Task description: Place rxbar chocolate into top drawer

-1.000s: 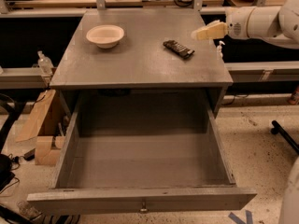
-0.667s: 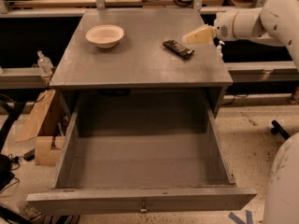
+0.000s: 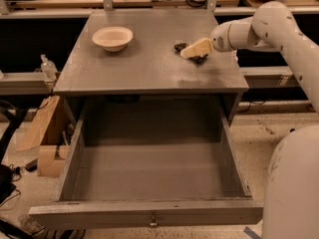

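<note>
The rxbar chocolate (image 3: 180,47) is a dark flat bar lying on the grey cabinet top (image 3: 149,59), right of centre. My gripper (image 3: 192,50), with cream fingers, comes in from the right and sits directly over the bar, covering its middle; only the bar's dark ends show at each side. The top drawer (image 3: 149,215) is pulled fully open below the cabinet top, its grey box empty, with a small metal knob (image 3: 153,222) at the centre of the front panel.
A cream bowl (image 3: 113,37) stands on the cabinet top at the back left. My white arm (image 3: 279,34) reaches in from the right. Cardboard boxes (image 3: 42,133) and a spray bottle (image 3: 47,66) lie on the left. Desks with cables stand behind.
My gripper has moved left and down from beside the bar's right end to directly over the bar. The bar, bowl and drawer have not moved.
</note>
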{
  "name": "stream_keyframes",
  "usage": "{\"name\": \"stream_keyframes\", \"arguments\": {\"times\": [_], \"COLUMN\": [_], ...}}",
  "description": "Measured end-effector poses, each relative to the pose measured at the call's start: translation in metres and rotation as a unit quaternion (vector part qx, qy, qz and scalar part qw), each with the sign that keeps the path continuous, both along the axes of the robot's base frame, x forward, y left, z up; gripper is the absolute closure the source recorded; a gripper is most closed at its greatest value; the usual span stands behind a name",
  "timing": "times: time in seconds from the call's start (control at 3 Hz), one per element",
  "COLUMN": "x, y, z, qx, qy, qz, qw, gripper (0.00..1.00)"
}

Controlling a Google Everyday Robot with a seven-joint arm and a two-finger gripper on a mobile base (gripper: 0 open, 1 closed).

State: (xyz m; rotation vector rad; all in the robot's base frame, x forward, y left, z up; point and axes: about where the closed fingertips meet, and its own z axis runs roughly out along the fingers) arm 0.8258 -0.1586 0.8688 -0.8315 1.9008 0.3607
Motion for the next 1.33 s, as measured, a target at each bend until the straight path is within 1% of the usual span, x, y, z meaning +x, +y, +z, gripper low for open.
{"name": "stream_keyframes", "arguments": {"times": [0.33, 0.67, 1.0, 1.33], "x": [0.004, 0.003, 0.001, 0.001], "y": [0.018, 0.025, 0.027, 0.027], "z": [-0.016, -0.044, -0.058, -0.05], "qx": [-0.003, 0.014, 0.022, 0.022], "qy": [0.024, 0.082, 0.112, 0.113], "qz": [0.012, 0.018, 0.019, 0.019], "qw": [0.9996, 0.9964, 0.9932, 0.9932], "gripper": [0.0, 0.02, 0.24, 0.48]}}
